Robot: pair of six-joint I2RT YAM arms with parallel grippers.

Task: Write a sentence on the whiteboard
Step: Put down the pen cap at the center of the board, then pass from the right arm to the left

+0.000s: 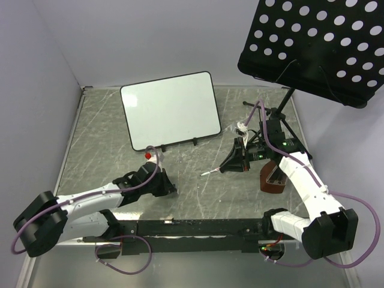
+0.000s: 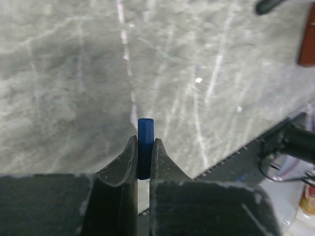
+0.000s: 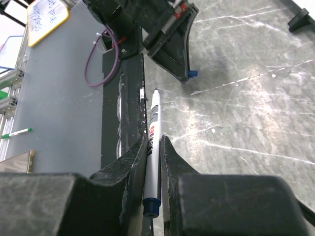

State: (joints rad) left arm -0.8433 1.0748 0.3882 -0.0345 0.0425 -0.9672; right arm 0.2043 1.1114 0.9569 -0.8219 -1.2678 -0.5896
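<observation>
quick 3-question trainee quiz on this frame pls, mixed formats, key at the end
1. True or false: the whiteboard already has writing on it.
2. What is the left gripper shut on? A) a blue cap B) an eraser C) nothing
3. Short answer: which gripper holds the marker?

Key: 1 false, the board face is blank. 2 A. 3 the right gripper, shut on the barrel with the tip pointing away from its wrist camera.
</observation>
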